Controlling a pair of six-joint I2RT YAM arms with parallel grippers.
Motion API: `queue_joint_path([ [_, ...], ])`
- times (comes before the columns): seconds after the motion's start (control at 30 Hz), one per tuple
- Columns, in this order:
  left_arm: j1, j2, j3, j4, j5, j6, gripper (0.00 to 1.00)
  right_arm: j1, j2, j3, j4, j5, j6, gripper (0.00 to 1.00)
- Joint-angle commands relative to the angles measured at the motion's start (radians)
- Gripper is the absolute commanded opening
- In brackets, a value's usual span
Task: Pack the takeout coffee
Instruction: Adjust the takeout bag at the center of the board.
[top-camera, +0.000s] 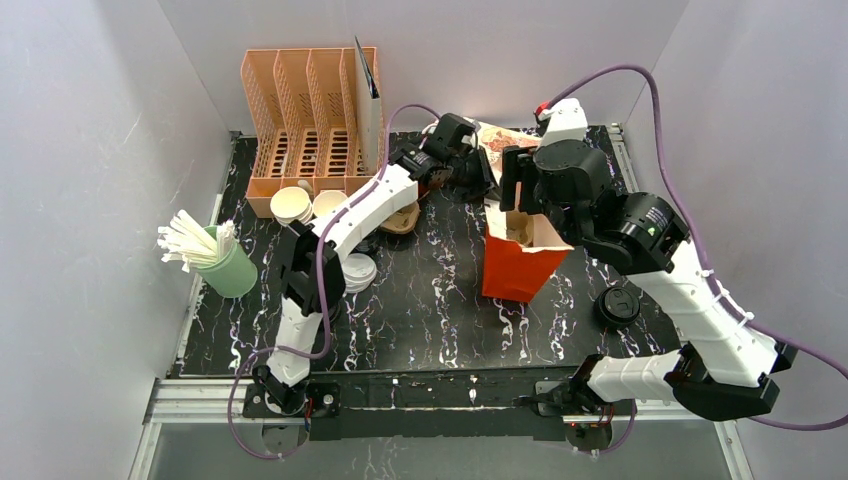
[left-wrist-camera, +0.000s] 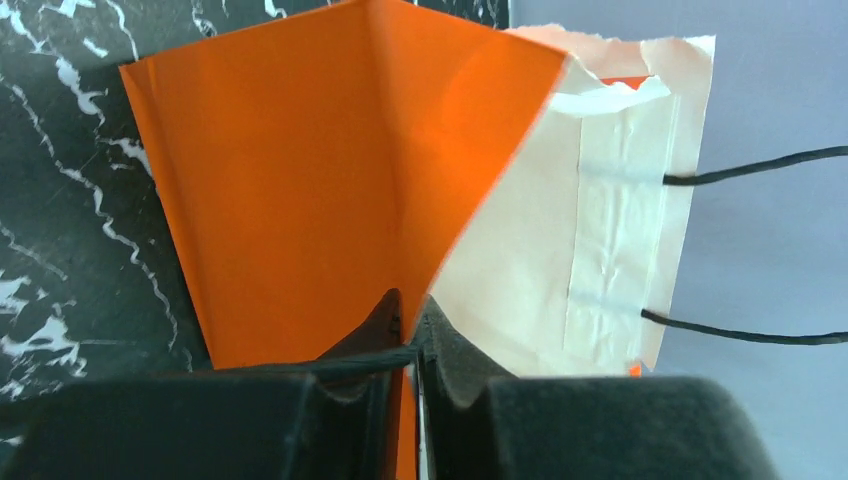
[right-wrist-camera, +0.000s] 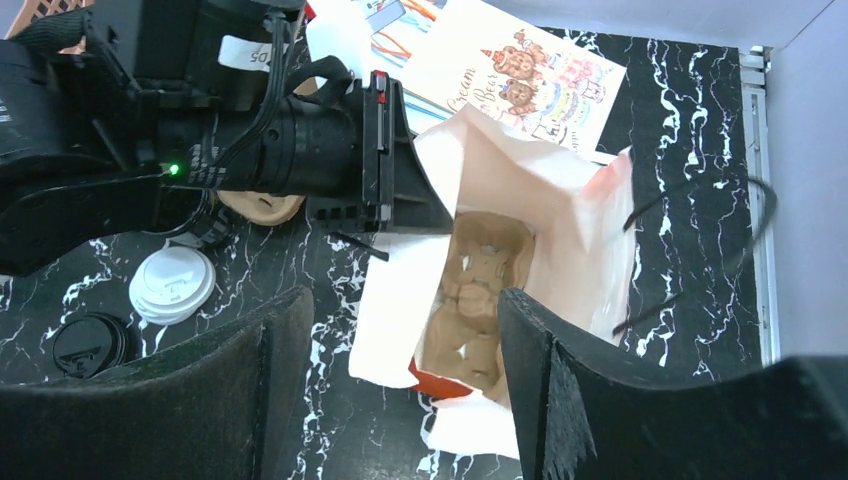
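- So, the step in hand looks like bag prep: the left gripper (left-wrist-camera: 410, 322) has its fingers pressed together on the rim of the orange paper bag (top-camera: 512, 268), pinching the paper so the mouth gapes.
- The right gripper (right-wrist-camera: 402, 300) hangs over that mouth, fingers spread wide with nothing between them. A pulp cup carrier (right-wrist-camera: 478, 300) sits down inside the bag.
- Next move, I reckon: go for the cup, grab it upright around the wall, and lower it into a carrier slot.
- The takeout coffee cup (top-camera: 291, 205) is well left of the bag, just in front of the peach file organiser (top-camera: 310, 120), with a twin cup (top-camera: 328, 203) beside it. It's pale cream, white inside, no lid on. The white lids (top-camera: 358, 272) lie near.
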Motion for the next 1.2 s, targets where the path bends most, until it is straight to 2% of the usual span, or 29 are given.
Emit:
queue_joint_path([
  [0.0,0.025,0.005,0.083,0.015,0.047,-0.009,0.22,-0.002,0.005,0.049,-0.011,0.042,-0.014,0.77],
  [0.07,0.040,-0.005,0.083,0.014,0.055,-0.007,0.44,-0.001,0.020,0.063,-0.002,0.039,-0.018,0.77],
  [0.17,0.067,-0.031,0.082,0.004,0.076,-0.001,0.60,-0.002,0.058,0.088,0.024,0.004,-0.034,0.78],
  [0.4,0.178,-0.174,0.078,-0.002,0.260,-0.010,0.73,-0.002,0.160,0.160,0.171,-0.147,-0.141,0.82],
  [0.6,0.349,-0.372,-0.015,0.002,0.360,0.054,0.84,-0.002,0.257,0.218,0.242,-0.222,-0.176,0.82],
  [0.73,0.455,-0.479,-0.153,0.029,0.453,0.046,0.85,-0.002,0.335,0.273,0.246,-0.241,-0.168,0.81],
  [0.87,0.466,-0.504,-0.180,0.019,0.499,0.080,0.82,-0.011,0.383,0.283,0.202,-0.116,-0.124,0.81],
  [0.93,0.481,-0.508,-0.167,-0.024,0.484,0.120,0.81,-0.032,0.398,0.289,0.170,-0.134,-0.096,0.79],
  [1.07,0.578,-0.529,-0.172,-0.258,0.340,0.266,0.73,-0.048,0.428,0.341,0.177,-0.328,-0.109,0.70],
  [1.17,0.621,-0.551,-0.193,-0.440,0.098,0.385,0.58,-0.048,0.479,0.400,0.177,-0.457,-0.122,0.67],
])
